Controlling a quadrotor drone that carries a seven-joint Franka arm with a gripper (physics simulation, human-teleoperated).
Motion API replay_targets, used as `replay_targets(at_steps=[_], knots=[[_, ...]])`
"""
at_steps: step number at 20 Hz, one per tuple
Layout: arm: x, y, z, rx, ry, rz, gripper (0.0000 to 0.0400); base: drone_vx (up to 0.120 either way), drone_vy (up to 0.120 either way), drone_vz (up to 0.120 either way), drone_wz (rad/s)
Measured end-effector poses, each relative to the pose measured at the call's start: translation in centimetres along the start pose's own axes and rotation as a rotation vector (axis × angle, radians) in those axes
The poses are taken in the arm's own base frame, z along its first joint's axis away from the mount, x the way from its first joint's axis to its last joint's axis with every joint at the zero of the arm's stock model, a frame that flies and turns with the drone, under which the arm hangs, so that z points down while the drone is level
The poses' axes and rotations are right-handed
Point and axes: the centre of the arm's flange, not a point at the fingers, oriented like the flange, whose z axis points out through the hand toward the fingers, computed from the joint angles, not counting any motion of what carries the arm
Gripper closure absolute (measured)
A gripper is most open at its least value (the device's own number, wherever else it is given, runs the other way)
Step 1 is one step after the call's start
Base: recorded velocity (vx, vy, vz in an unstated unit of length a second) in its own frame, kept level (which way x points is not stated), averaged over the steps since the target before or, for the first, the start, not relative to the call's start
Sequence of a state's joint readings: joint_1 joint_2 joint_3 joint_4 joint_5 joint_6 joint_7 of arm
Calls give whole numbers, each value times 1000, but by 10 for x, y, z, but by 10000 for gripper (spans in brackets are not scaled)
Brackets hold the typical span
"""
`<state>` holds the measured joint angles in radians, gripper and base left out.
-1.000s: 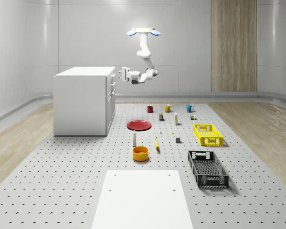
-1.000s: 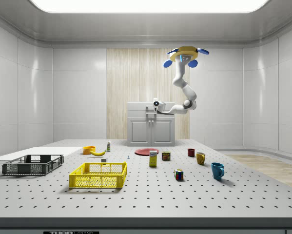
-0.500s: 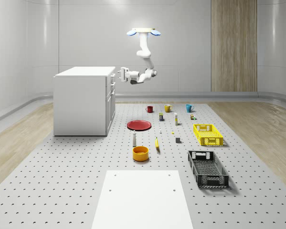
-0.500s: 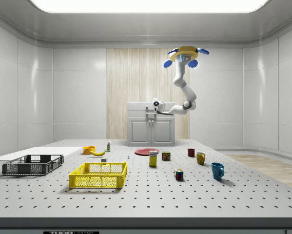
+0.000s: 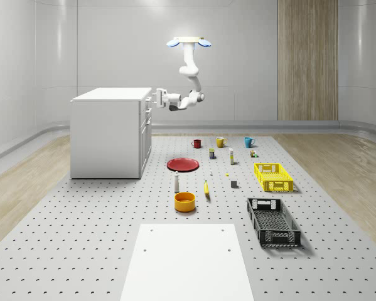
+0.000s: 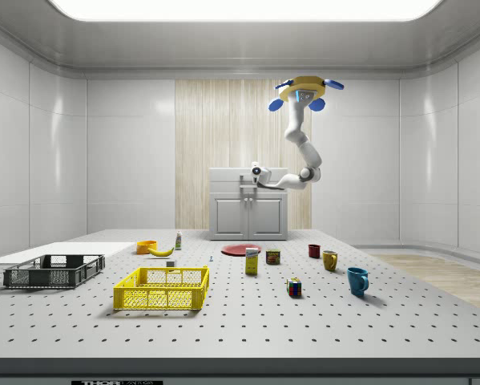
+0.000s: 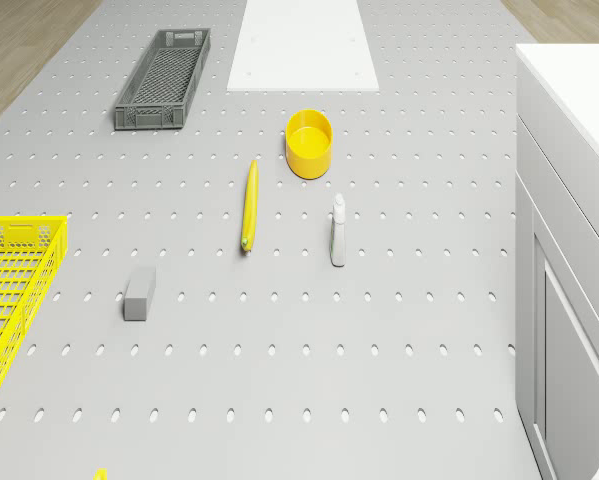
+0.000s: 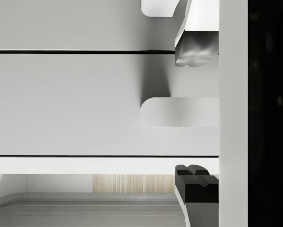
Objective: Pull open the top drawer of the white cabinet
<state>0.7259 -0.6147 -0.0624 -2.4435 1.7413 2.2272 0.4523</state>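
Wrist view: flush white top drawer (image 8: pixel 84 104), open claw (image 8: pixel 194 113) straddling its handle (image 8: pixel 179 112).

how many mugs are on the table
3, in a row at the table's far side, right of the cabinet in the whole-scene view: red mug, yellow mug, blue mug. None seems hidden.

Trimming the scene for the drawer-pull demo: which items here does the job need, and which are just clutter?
Needed:
white cabinet
top drawer
drawer handle
gripper, jaws open either side of the handle
drone, hovering beside the cabinet

Clutter:
red plate
orange bowl
banana
white bottle
three mugs
yellow crate
dark crate
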Motion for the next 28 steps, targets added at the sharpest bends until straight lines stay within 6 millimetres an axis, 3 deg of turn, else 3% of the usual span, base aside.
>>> replay_targets(at_steps=[14,21,24,28], knots=[[14,-14,3,0,0,0,95,0,0,0,0],[15,-15,16,0,0,0,95,0,0,0,0],[15,-15,18,0,0,0,192,0,0,0,0],[16,-15,20,1,0,0,257,0,0,0,0]])
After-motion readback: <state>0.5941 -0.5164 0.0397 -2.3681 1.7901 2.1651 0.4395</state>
